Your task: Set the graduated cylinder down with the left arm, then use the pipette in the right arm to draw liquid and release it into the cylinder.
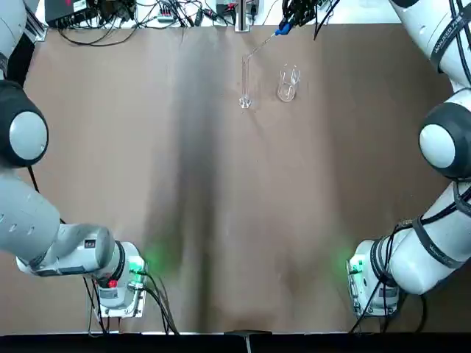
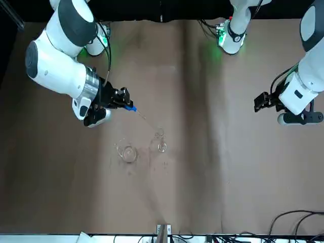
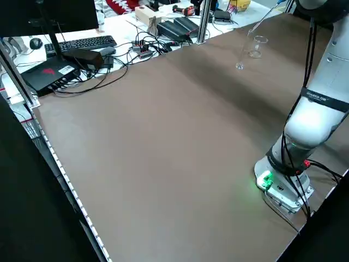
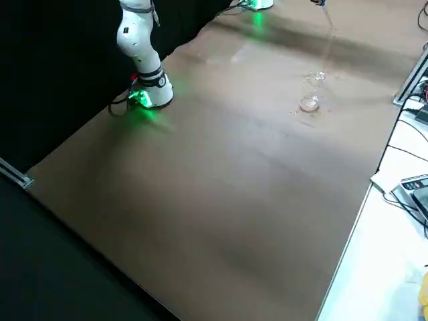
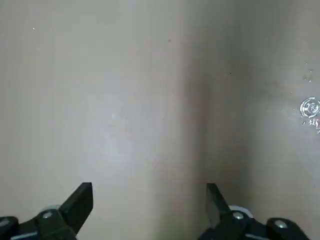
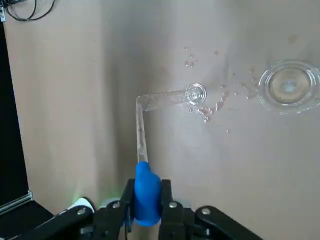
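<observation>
— Where's the graduated cylinder point(image 6: 165, 99)?
— Upright on the table point(image 1: 280, 198), near the beaker point(image 6: 289, 86) (droplets point(image 6: 206, 114) dot the surface between them).
— And the pipette point(image 6: 141, 132)?
— Its tip is at the cylinder's mouth, tilted, with the blue bulb point(image 6: 147, 195) grasped between the fingers of the right gripper point(image 6: 147, 200), over by the table's far side.
— Any liquid inside?
— I can't tell.
— The left gripper point(image 5: 150, 200)?
— Fingers spread wide and holding nothing, above the table, well apart from the cylinder.
</observation>
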`<move>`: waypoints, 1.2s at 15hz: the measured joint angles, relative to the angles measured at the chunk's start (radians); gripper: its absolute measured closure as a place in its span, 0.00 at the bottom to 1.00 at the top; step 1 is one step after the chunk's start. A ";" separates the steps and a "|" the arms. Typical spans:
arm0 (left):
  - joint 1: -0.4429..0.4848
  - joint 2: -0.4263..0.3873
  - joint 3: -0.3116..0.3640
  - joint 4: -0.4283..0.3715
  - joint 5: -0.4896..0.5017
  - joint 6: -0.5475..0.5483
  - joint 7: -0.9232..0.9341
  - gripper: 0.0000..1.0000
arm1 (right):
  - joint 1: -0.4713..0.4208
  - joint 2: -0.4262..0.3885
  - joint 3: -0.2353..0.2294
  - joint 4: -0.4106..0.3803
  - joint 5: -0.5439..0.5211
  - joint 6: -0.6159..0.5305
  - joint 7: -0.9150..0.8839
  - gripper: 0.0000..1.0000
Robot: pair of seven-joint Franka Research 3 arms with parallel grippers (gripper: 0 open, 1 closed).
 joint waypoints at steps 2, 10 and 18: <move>-0.001 0.000 0.000 0.000 0.000 0.000 0.000 0.00 | 0.002 0.000 0.000 0.000 -0.003 0.000 0.000 0.78; -0.003 0.000 -0.002 0.000 0.000 0.000 0.000 0.00 | 0.002 0.000 0.000 0.000 -0.029 0.000 0.000 0.77; -0.004 0.000 -0.003 0.000 0.000 0.000 0.000 0.00 | 0.002 0.004 0.000 0.000 -0.038 0.000 0.000 0.78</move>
